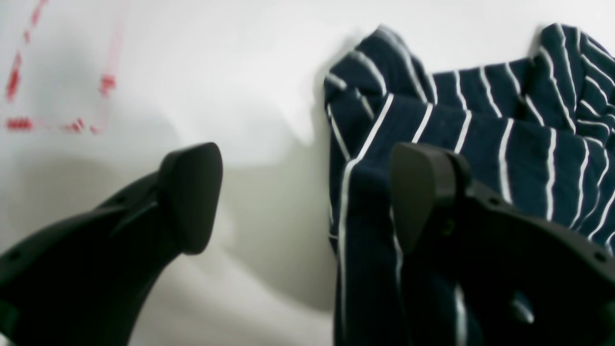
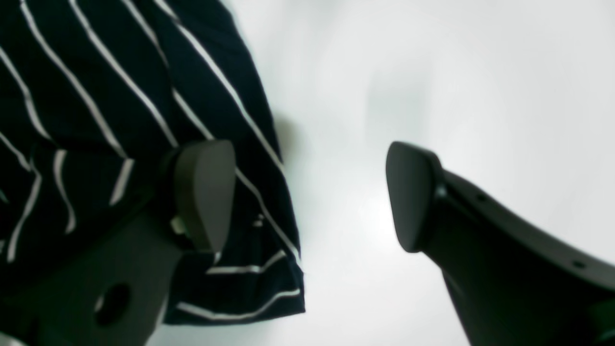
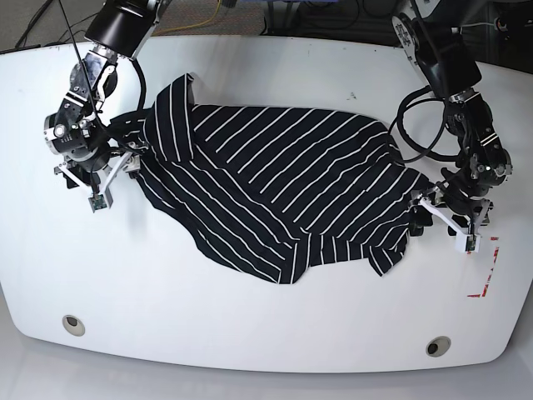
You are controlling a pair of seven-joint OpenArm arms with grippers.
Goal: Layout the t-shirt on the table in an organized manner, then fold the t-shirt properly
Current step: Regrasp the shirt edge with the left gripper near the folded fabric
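Note:
The t-shirt (image 3: 275,183), black with thin white stripes, lies rumpled and partly bunched across the middle of the white table (image 3: 250,333). My left gripper (image 1: 307,197) is open at the shirt's edge on the base view's right (image 3: 445,212). One finger (image 1: 423,192) is over the t-shirt (image 1: 480,144), the other (image 1: 192,197) over bare table (image 1: 216,72). My right gripper (image 2: 310,194) is open at the opposite edge (image 3: 100,171). One of its fingers (image 2: 206,192) is over the t-shirt (image 2: 96,72), the other (image 2: 413,192) over the table (image 2: 432,72). Neither holds cloth.
Red rectangle marks (image 3: 480,293) sit near the table's right edge, close to my left gripper, and show in the left wrist view (image 1: 19,124). Two round grommets (image 3: 73,324) (image 3: 436,345) lie near the front edge. Cables run behind the table's far edge.

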